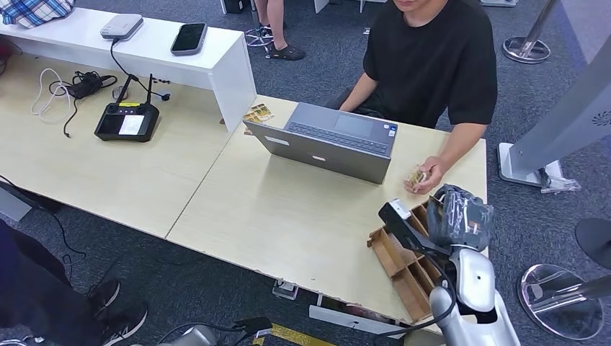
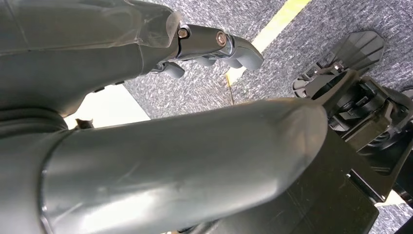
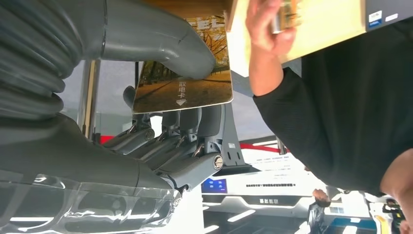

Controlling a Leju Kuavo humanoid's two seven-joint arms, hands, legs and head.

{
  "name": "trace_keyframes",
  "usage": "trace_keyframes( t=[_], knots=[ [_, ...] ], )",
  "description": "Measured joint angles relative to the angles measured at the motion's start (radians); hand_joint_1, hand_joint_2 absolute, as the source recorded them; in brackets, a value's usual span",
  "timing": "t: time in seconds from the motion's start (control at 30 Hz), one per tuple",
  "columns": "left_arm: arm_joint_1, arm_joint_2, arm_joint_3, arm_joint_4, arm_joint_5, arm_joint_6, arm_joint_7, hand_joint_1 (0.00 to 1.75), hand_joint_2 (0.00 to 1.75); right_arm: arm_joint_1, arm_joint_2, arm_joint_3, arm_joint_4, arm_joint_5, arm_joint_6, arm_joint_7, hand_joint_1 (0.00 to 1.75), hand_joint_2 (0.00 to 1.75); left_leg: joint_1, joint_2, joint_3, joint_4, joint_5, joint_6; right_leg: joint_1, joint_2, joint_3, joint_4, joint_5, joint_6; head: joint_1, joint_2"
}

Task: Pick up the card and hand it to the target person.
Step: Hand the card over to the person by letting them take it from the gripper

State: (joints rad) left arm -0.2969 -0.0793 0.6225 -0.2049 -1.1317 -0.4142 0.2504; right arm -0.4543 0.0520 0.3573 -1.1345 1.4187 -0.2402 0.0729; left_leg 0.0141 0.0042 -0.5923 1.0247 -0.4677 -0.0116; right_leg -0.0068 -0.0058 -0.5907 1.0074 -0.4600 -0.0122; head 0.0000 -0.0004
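Note:
In the right wrist view the card, printed with an autumn tree scene, is pinched between the thumb and fingers of my right hand. From the head view, my right hand is raised above the wooden card rack at the table's right end. It hangs just short of the seated person in a black T-shirt. That person's hand rests on the table edge holding a few small cards. My left hand hangs over the carpet, fingers apart from the thumb, holding nothing.
An open grey laptop stands in front of the person. Loose cards lie beside a white shelf carrying a phone. A black controller and cables sit at the left. Another person's legs stand at the lower left.

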Motion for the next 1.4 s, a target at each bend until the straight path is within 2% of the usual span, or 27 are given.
trace_keyframes(
  t=[0.1,0.27,0.43,0.6,0.77,0.93,1.17,1.27,1.3,1.4],
  knots=[
    [0.0,0.0,0.002,0.0,0.0,0.002,0.002,0.0,0.0,-0.01,0.0,0.004,0.0,-0.003,0.001,-0.001,1.47,1.75,0.0,0.0,0.0,0.0,0.0,0.0,0.0,0.0,0.0,0.0,0.0,0.0,0.0,0.0],
    [0.001,0.001,0.002,0.0,-0.001,0.002,0.003,0.0,0.0,-0.017,-0.002,0.007,-0.014,-0.019,-0.019,0.002,1.67,1.75,0.0,0.0,0.0,0.0,0.0,0.0,0.0,0.0,0.0,0.0,0.0,0.0,0.0,0.0],
    [0.0,0.0,0.002,0.0,-0.013,-0.002,0.003,0.0,0.0,-0.033,-0.003,0.008,-0.045,-0.018,-0.087,0.0,1.66,1.75,0.0,0.0,0.0,0.0,0.0,0.0,0.0,0.0,0.0,0.0,0.0,0.0,0.0,0.0],
    [-0.003,-0.003,0.002,0.0,-0.023,-0.006,0.008,0.0,0.0,-0.1,-0.002,0.017,-0.027,-0.005,-0.162,0.001,1.6,1.75,0.0,0.0,0.0,0.0,0.0,0.0,0.0,0.0,0.0,0.0,0.0,0.0,0.0,0.0],
    [-0.008,-0.009,0.002,0.0,-0.029,-0.007,0.022,0.0,0.0,-0.205,0.013,0.026,0.067,0.024,-0.198,0.018,1.58,1.75,0.0,0.0,0.0,0.0,0.001,0.0,0.0,0.0,0.0,0.0,0.0,0.0,0.0,0.0],
    [-0.016,-0.014,0.002,0.0,-0.034,-0.012,0.03,0.0,0.0,-0.319,0.042,0.027,0.235,0.038,-0.228,0.024,1.58,1.75,0.0,0.0,0.0,0.0,0.001,0.0,0.0,0.0,0.0,0.0,0.0,0.0,0.0,0.0],
    [-0.025,-0.017,0.002,0.0,-0.041,-0.022,0.036,0.0,0.0,-0.407,0.075,0.027,0.446,0.048,-0.248,0.049,1.49,1.75,0.0,0.0,0.0,0.0,0.001,0.0,0.0,0.0,0.0,0.0,0.0,0.0,0.0,0.0],
    [-0.027,-0.017,0.002,0.0,-0.047,-0.025,0.036,0.0,0.0,-0.428,0.081,0.027,0.511,0.059,-0.24,0.07,1.29,1.75,0.0,0.0,0.0,0.0,0.001,0.0,0.0,0.0,0.0,0.0,0.0,0.0,0.0,0.0],
    [-0.028,-0.017,0.002,0.0,-0.049,-0.026,0.036,0.0,0.0,-0.434,0.082,0.027,0.529,0.059,-0.238,0.075,1.1,1.75,0.0,0.0,0.0,0.0,0.001,0.0,0.0,0.0,0.0,0.0,0.0,0.0,0.0,0.0],
    [-0.032,-0.017,0.002,0.0,-0.051,-0.026,0.036,0.0,0.0,-0.447,0.083,0.027,0.576,0.058,-0.232,0.083,0.23,1.75,0.0,0.0,0.0,0.0,0.001,0.0,0.0,0.0,0.0,0.0,0.0,0.0,0.0,0.0]
  ],
)
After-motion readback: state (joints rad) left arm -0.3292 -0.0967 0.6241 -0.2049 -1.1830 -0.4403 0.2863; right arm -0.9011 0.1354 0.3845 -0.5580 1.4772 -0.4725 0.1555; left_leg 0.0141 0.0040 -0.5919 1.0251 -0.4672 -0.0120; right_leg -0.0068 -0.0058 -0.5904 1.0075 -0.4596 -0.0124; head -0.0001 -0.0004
